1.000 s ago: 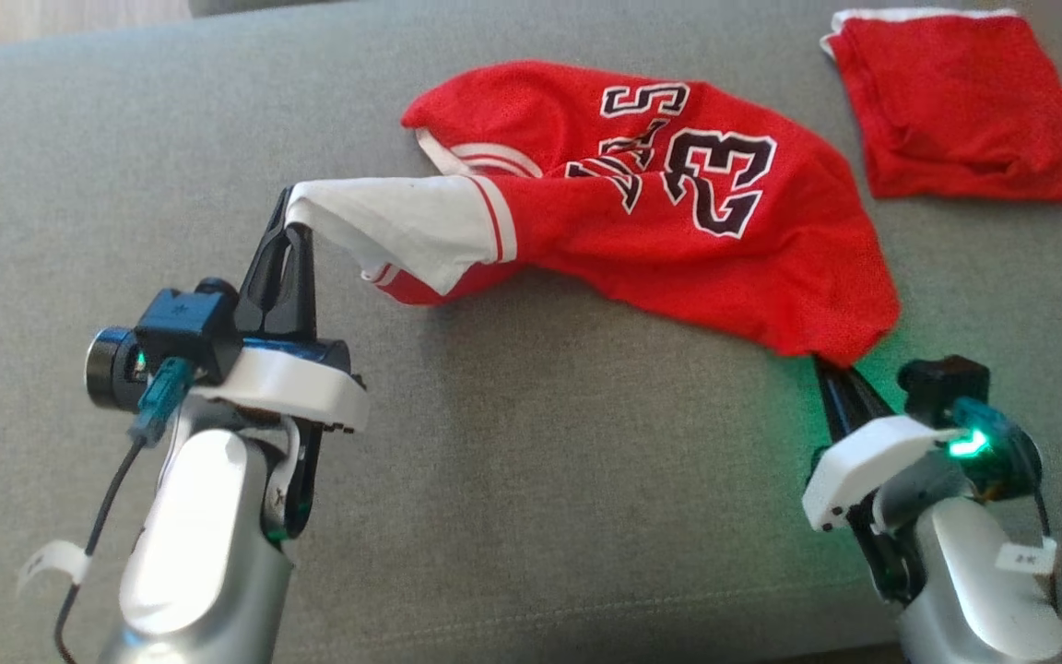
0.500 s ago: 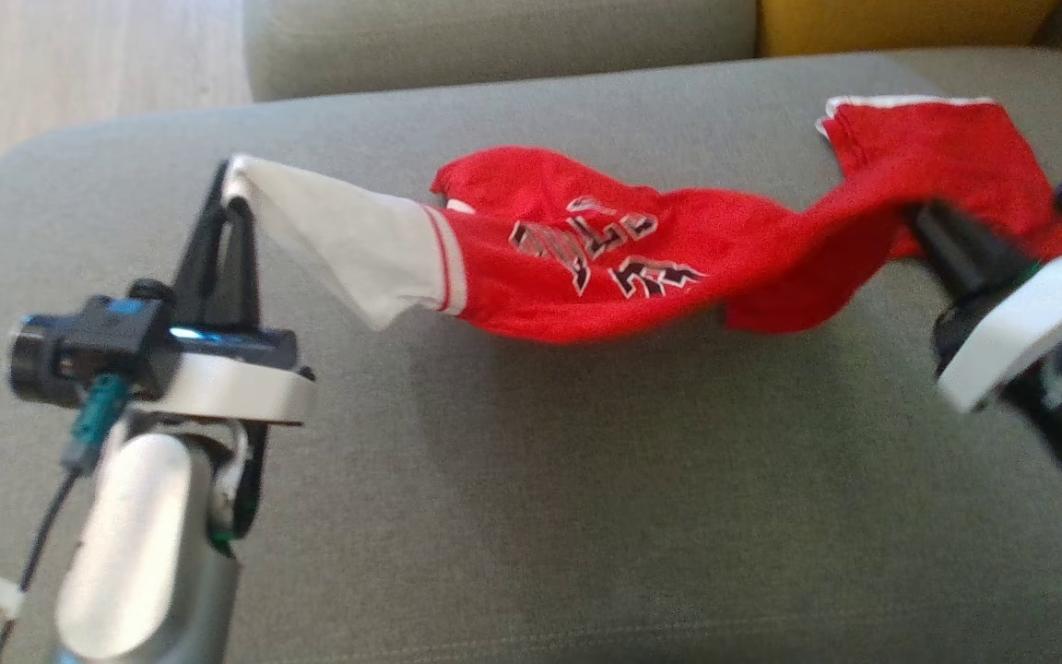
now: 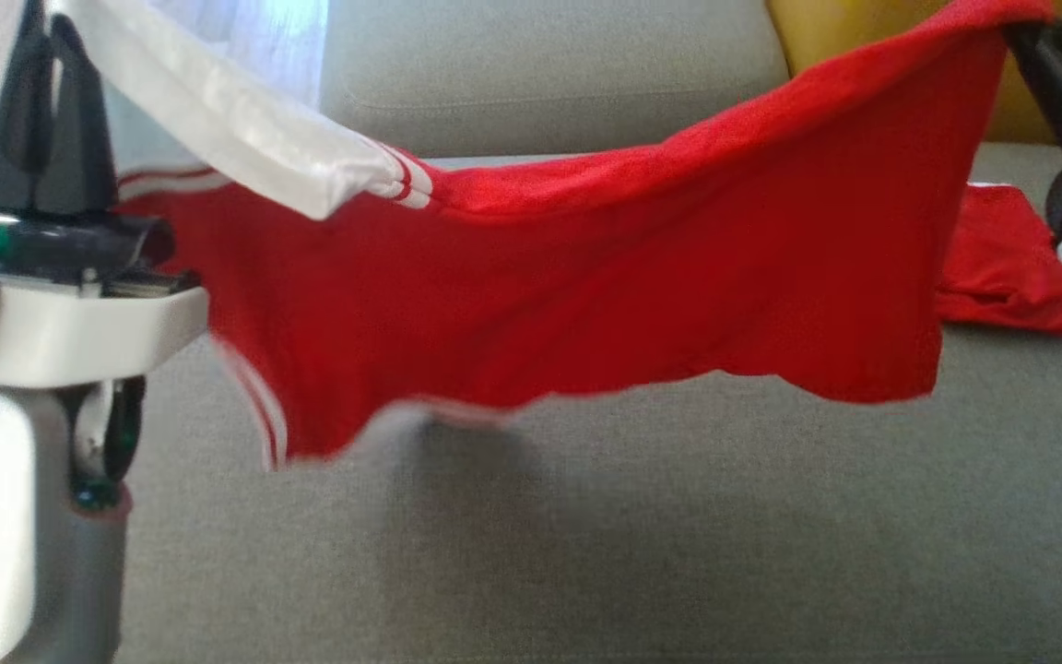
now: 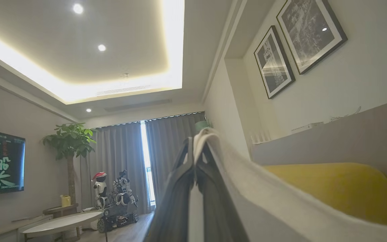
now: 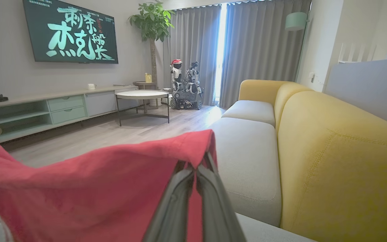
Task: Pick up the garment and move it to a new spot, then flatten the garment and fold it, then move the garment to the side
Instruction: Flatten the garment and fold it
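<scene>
A red jersey (image 3: 586, 277) with a white sleeve (image 3: 245, 138) hangs spread in the air above the grey sofa seat (image 3: 586, 553). My left gripper (image 3: 47, 28), at the upper left, is shut on the white sleeve's end. At the upper right my right gripper (image 3: 1024, 41) is shut on the jersey's red corner. The left wrist view has the left gripper (image 4: 196, 151) pinching white cloth (image 4: 247, 188). The right wrist view has the right gripper (image 5: 196, 168) pinching the red fabric (image 5: 96, 188). The jersey's lower edge sags free of the seat.
A second red cloth (image 3: 1010, 277) lies folded on the seat at the right, behind the jersey. Another grey seat cushion (image 3: 540, 74) and the sofa's yellow backrest are behind. A round coffee table (image 5: 143, 95) stands on the wooden floor beyond.
Both grippers have risen and spread apart, lifting the jersey off the seat until it hangs stretched between them. The head camera has shifted too.
</scene>
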You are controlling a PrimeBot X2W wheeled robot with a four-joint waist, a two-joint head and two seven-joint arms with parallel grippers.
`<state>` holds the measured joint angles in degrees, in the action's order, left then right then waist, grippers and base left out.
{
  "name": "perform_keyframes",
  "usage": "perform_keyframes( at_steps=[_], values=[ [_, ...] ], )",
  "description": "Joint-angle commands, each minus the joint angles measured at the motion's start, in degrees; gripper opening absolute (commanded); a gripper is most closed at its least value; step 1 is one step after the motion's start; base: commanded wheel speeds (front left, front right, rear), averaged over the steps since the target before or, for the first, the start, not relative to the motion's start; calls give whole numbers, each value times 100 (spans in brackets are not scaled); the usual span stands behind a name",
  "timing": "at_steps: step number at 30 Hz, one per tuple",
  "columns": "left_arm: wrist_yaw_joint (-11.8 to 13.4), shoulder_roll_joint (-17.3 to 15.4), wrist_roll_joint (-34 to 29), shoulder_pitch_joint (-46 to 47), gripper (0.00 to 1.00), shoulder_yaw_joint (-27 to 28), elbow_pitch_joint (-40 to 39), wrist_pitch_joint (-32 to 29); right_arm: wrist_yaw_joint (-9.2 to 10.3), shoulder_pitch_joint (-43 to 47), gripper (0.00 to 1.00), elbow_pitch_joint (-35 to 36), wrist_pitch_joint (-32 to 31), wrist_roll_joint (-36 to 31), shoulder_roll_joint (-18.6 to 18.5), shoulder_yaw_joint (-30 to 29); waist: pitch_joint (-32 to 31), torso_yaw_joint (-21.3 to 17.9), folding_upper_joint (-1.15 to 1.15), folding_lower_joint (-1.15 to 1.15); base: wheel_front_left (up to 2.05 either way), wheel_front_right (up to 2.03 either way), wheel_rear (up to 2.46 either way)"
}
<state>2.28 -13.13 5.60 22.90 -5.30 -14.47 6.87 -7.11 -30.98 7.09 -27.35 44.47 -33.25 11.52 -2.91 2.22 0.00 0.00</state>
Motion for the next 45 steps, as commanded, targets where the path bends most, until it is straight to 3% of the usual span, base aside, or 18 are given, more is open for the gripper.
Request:
perform_keyframes(
  at_steps=[1, 6, 11, 20, 26, 32, 35, 38, 45],
  values=[
    [-38, -248, -34, 370, 0, 212, -274, -116, -37, -79, 0, 208, -104, 64, -189, -97, -12, 32, 0, 0, 0, 0, 0],
    [-239, -449, -38, 530, 0, 86, -630, -577, -37, 113, 0, 430, -421, 174, -273, -401, 44, 89, 0, 0, 0, 0, 0],
    [-533, -684, 13, 1092, 0, -36, -387, -937, -37, -109, 0, 533, -772, 129, -218, -479, 389, 106, 0, 0, 0, 0, 0],
    [-814, -1079, -74, 3078, 0, -171, 1234, -592, -37, -2148, 0, -92, -994, -154, 171, -42, 1991, 83, 0, 0, 0, 0, 0],
    [-806, -1081, -302, 5086, 0, -285, 2763, 32, -37, -4238, 0, -1455, 169, -994, 525, 459, 2929, 125, 0, 0, 0, 0, 0],
    [-502, -841, -460, 6101, 0, -344, 3961, 695, -37, -5202, 0, -2903, 1913, -1625, 829, 705, 3173, 199, 0, 0, 0, 0, 0],
    [-439, -775, -496, 6148, 0, -410, 4172, 794, -37, -5195, 0, -3418, 2656, -1625, 996, 763, 3248, 217, 0, 0, 0, 0, 0],
    [-396, -767, -525, 5954, 0, -471, 3788, 808, -37, -4970, 0, -3765, 3164, -1448, 1087, 945, 3340, 247, 0, 0, 0, 0, 0],
    [-454, -684, -429, 4288, 0, -720, 3406, 811, -37, -3802, 0, -4608, 3497, -654, 1177, 1326, 3135, 354, 0, 0, 0, 0, 0]
  ],
)
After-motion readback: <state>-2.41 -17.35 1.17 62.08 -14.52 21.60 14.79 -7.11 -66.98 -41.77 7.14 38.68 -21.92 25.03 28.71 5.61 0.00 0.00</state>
